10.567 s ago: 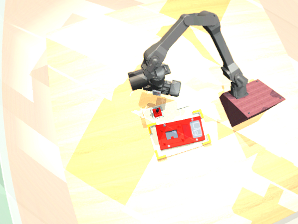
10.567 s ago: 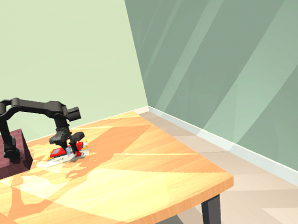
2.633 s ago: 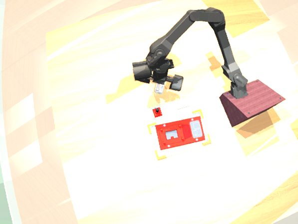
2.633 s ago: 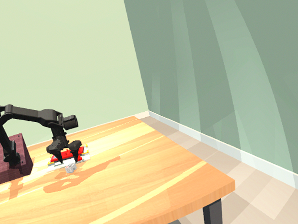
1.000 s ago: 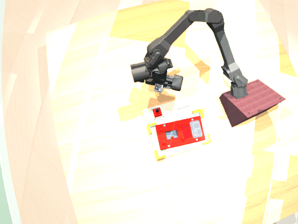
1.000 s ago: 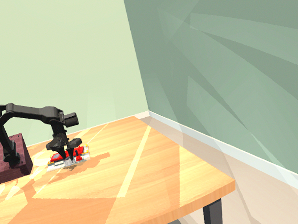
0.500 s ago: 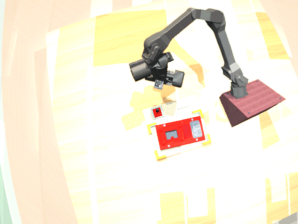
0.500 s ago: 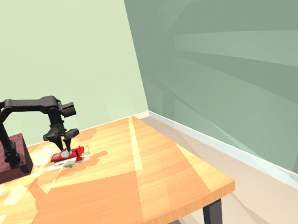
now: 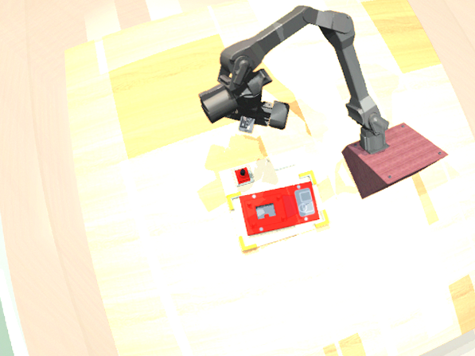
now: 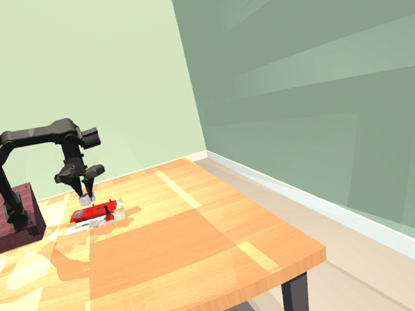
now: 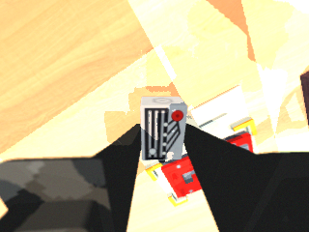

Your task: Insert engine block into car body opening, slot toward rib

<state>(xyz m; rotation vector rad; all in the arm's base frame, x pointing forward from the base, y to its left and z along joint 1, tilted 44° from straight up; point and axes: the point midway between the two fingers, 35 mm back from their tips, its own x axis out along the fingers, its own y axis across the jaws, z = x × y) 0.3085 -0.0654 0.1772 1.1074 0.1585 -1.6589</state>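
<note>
The grey engine block is off the table, held between the fingertips of my gripper. In the wrist view, its face with dark slots and a red round mark shows. The red car body lies flat between yellow corner pieces. Its opening shows grey inside, with a small red notch at one edge; I cannot make out the rib clearly. In the top view the block appears beyond the car body, away from the opening. My fingers partly hide the car body in the wrist view.
A small red piece with a black knob stands beside the car body on the white base. Yellow corners edge the body. The dark red arm mount stands near the base.
</note>
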